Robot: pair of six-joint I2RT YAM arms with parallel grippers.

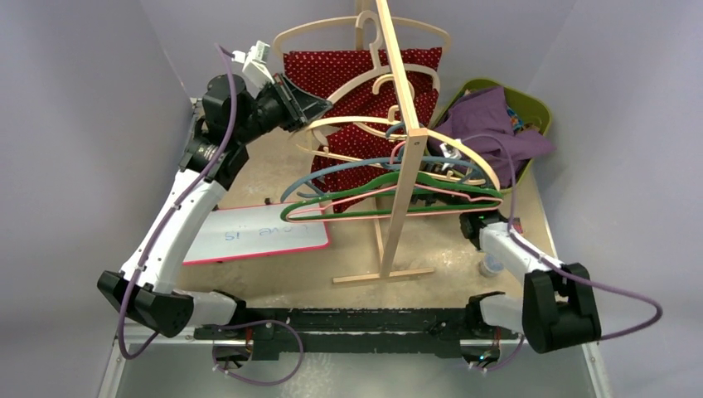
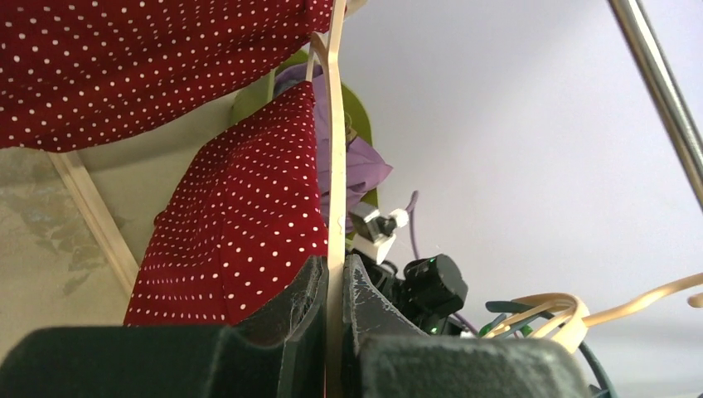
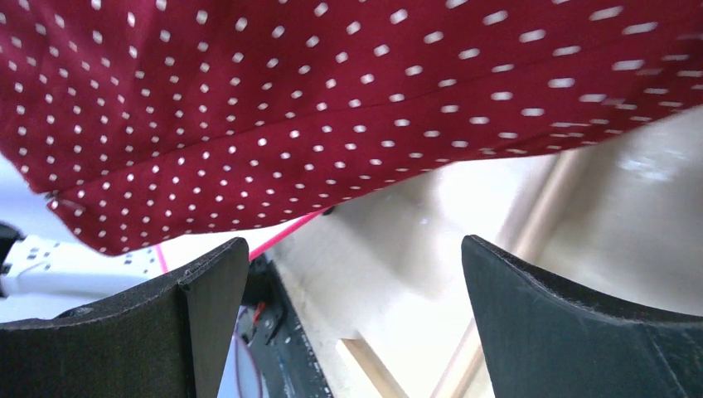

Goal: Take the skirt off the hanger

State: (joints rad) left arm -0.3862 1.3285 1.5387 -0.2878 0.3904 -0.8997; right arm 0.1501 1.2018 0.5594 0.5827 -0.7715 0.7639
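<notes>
Skirt [image 1: 352, 75]: draped on hanger [image 2: 336, 141], on the rack [image 1: 404, 157]. I had the left pincer [image 2: 335, 282] clamped on the hanger's arm at the skirt's edge. Right pincer [image 3: 355, 282] gaped wide under the hem, free room around it.

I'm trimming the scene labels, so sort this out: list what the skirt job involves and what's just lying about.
In the job:
red dotted skirt
wooden hanger, pinched by the shut left end effector
open right end effector, close to the skirt's hem

Lying about:
green bin
purple garment in it
whiteboard
coloured hangers on the rack
</notes>
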